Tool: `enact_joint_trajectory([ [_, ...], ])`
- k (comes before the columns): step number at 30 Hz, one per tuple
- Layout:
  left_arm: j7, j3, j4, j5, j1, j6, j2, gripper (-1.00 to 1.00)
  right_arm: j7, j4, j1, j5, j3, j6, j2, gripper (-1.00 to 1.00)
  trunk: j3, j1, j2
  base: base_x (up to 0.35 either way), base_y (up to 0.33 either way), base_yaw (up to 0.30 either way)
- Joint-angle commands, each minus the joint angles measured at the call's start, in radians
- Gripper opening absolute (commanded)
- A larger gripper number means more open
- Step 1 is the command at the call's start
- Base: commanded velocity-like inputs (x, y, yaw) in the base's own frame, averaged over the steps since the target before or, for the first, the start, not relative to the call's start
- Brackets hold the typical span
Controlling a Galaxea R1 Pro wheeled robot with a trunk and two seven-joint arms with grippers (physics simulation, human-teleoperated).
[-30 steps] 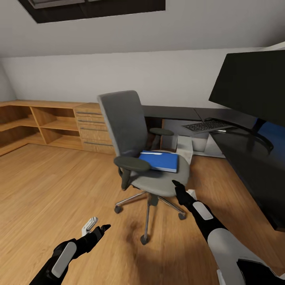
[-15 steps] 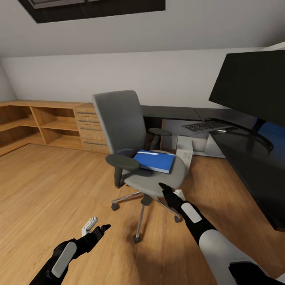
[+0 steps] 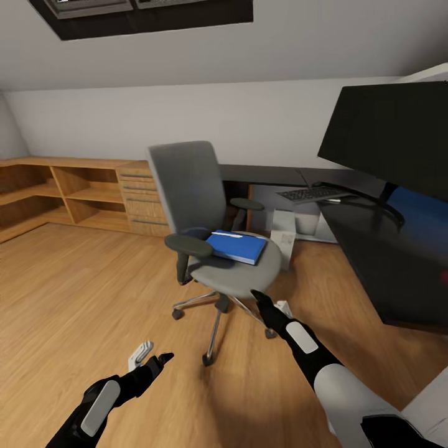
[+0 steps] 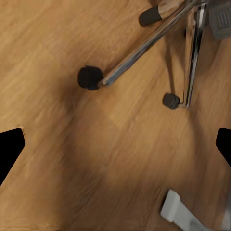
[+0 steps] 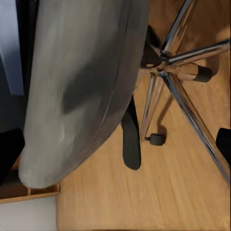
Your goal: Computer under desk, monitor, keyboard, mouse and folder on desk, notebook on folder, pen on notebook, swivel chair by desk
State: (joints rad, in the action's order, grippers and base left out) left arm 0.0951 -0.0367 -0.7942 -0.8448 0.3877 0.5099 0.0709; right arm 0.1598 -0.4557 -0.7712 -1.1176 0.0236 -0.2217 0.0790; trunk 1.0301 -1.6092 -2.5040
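The folder (image 3: 238, 245) lies flat on the seat of the swivel chair (image 3: 211, 249), long axis running toward the counter (image 3: 373, 261). It is ahead of and above the right gripper (image 3: 260, 303), the nearer one, whose jaws I cannot tell. Left gripper (image 3: 152, 359) hangs low over the floor, jaws spread.

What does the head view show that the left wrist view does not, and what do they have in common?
The head view alone shows the blue folder lying on the seat of the chair, the monitor and the keyboard on the desk, and the right tool near the seat's front edge. The left wrist view alone shows a close look at three castors, each at the end of a chrome leg. Both show the chair's chrome base and the wooden floor.
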Motion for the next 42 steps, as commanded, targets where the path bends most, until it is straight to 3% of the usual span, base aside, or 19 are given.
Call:
enact_joint_trajectory([
  [1,0.003,-0.003,0.000,-0.002,0.000,0.007,0.000,1.00,0.001,0.000,0.000,-0.008,0.002,-0.001,-0.001,1.00,0.001,0.001,0.000,-0.196,-0.073,0.000],
  [16,0.005,-0.003,0.002,-0.004,0.000,0.007,0.002,1.00,-0.005,0.000,0.001,-0.012,-0.004,0.003,-0.008,1.00,0.001,0.001,0.000,-0.051,-0.019,0.000],
  [23,0.006,-0.004,0.005,-0.006,-0.003,0.007,0.004,1.00,-0.012,-0.002,0.003,-0.015,-0.020,0.015,-0.023,1.00,-0.001,0.001,0.000,-0.006,-0.002,-0.037],
  [31,0.007,-0.005,0.005,-0.009,-0.007,0.006,0.010,1.00,-0.040,-0.005,0.003,-0.017,-0.064,0.033,-0.043,1.00,-0.009,0.001,0.000,-0.002,-0.001,-0.169],
  [42,0.009,-0.011,0.006,-0.014,-0.022,0.006,0.015,1.00,-0.063,-0.015,0.003,-0.028,-0.075,0.038,-0.066,1.00,-0.020,0.001,0.000,0.005,0.099,-0.215],
])
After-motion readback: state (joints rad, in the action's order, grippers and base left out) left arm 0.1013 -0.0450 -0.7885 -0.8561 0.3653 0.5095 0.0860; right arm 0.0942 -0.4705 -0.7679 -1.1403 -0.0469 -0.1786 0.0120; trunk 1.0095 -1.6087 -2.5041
